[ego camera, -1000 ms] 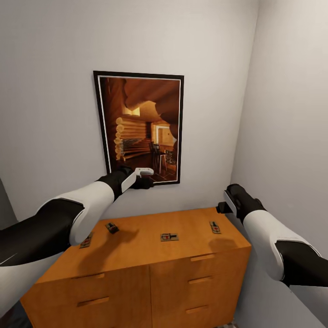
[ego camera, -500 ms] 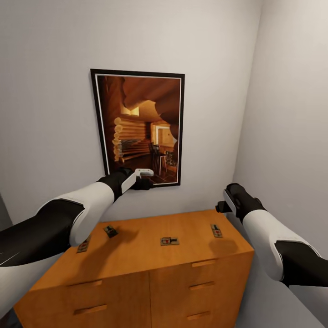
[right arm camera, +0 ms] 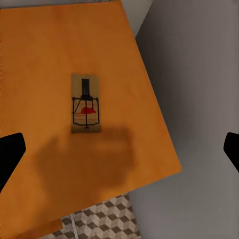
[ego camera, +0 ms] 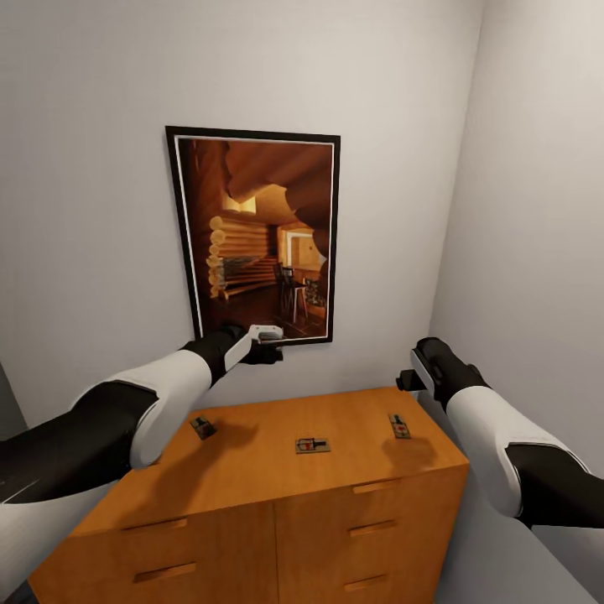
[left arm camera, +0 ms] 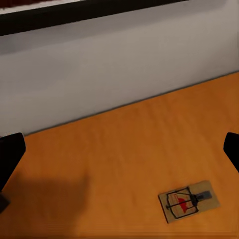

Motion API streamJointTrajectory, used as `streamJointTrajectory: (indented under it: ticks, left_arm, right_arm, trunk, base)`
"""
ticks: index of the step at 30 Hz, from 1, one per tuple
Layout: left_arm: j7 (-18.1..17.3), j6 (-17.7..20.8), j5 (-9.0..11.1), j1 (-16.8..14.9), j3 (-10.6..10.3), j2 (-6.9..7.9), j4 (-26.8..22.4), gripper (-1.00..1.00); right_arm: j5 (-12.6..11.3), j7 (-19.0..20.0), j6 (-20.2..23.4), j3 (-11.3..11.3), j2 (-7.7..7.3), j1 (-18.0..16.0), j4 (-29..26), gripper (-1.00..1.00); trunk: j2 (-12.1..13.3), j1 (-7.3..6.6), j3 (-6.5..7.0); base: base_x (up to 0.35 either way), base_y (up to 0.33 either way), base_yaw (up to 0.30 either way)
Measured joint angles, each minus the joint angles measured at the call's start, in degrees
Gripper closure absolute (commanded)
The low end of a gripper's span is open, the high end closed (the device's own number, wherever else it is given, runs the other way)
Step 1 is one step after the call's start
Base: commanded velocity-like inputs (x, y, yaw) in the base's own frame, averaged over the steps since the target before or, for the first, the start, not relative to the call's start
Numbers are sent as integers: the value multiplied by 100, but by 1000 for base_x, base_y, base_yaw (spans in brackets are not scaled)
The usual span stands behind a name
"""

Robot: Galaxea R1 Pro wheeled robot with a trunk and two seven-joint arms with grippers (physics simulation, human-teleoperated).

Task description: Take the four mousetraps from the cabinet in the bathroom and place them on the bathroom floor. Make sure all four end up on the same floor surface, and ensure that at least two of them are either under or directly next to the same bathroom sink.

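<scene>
four mousetraps (ego camera: 312, 445) lie on the cabinet (ego camera: 252, 470) (corner, framed picture (ego camera: 256, 235) above).

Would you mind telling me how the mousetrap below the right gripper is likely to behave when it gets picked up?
The mousetrap is a thin flat board lying flush on the cabinet top, so it probably stays stiff and light but leaves little edge to grip. On that smooth top it may slide when nudged rather than tip. Its wire parts look delicate, so the right gripper might best pinch the board's sides.
</scene>
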Motion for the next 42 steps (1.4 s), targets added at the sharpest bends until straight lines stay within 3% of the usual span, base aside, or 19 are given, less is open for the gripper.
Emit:
streamJointTrajectory:
  ticks: [42]
  left_arm:
    - [4, -184, 9, 207, 2, 0, 18, -100]
  right_arm:
    - [-31, 170, -10, -9, -2, 0, -11, -100]
  trunk:
    - [0, 0, 0]
  base:
    - [0, 0, 0]
